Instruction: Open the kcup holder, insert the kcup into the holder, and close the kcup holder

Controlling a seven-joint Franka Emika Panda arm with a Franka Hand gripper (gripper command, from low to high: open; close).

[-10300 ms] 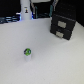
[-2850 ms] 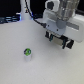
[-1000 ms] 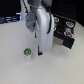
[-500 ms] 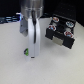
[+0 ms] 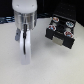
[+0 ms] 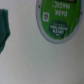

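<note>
The kcup holder (image 5: pixel 61 31) is a black box at the exterior view's right. Its tray is pulled out toward the front and holds several reddish, white-topped pods. My arm reaches down at the exterior view's left, with the gripper (image 5: pixel 25 63) low over the table. The arm hides the kcup in that view. In the wrist view the kcup (image 6: pixel 59 20) shows from above as a round green lid with white print, standing on the white table. It is close below the gripper and not held. One dark green finger (image 6: pixel 4 30) shows at the picture's edge, apart from the kcup.
The white table (image 5: pixel 50 67) spreads around the arm and the holder. A dark background with black gear runs along the far edge behind them. The pulled-out tray juts toward the front on the exterior view's right.
The tray was pulled out of the holder. The arm then moved from the holder to the exterior view's left and lowered over the kcup, which it now hides in that view.
</note>
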